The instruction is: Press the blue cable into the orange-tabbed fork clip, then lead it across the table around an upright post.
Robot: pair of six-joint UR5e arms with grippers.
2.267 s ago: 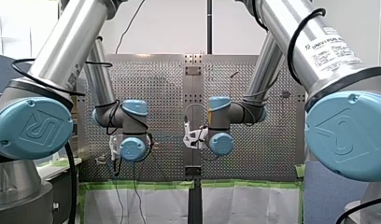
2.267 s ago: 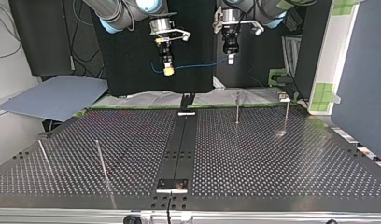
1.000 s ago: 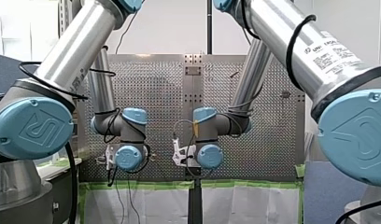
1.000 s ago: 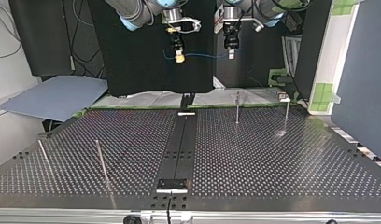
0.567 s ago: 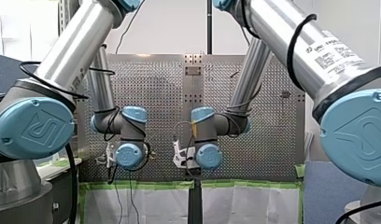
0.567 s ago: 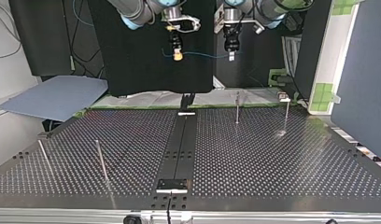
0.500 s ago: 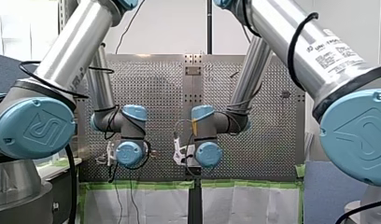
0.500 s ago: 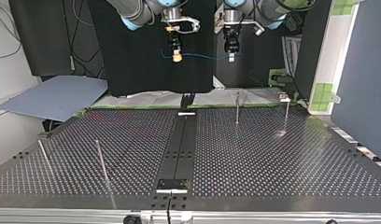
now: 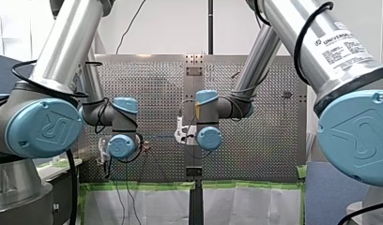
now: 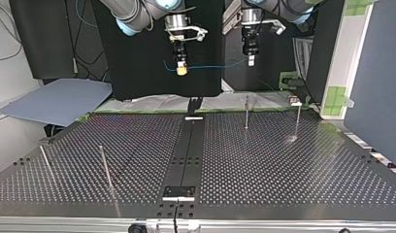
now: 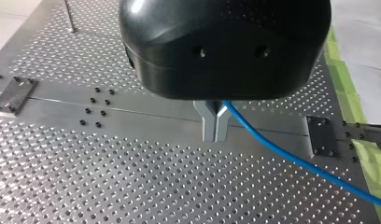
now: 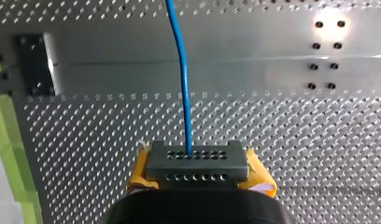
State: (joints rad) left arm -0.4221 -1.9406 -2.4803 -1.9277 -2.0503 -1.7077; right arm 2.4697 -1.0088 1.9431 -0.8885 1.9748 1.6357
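Where the table (image 10: 283, 165) ends nearest the top view's camera: a small dark plate (image 10: 179, 192) lies flat at the near edge, on the end of the centre strip (image 10: 186, 150).
Near left: I see two thin posts, one (image 10: 105, 167) just left of the strip and one (image 10: 44, 162) by the table's left edge.
Far right: two upright posts, one (image 10: 246, 112) close to the far edge right of the strip, the other (image 10: 298, 121) toward the far right corner.
Strip's far end: a dark forked piece (image 10: 194, 103) stands at the far edge. It is too small for me to tell whether it is the clip.
Cable: the blue cable (image 10: 215, 65) is in the air above the far edge, stretched almost level between my two grippers. It is off the table and well apart from every post. A short end curls out past my right gripper.
Right claw: my right gripper (image 10: 181, 69) hangs pointing down, just left of the strip's line. In its wrist view the yellow pads (image 12: 259, 175) are clenched on the cable, which runs straight ahead from between them.
Left claw: my left gripper (image 10: 251, 60) hangs right of the strip's line at about the same height. Its metal fingers (image 11: 209, 123) are pinched on the cable, which leads off sideways over the table toward the green tape (image 11: 349, 100) along the edge.
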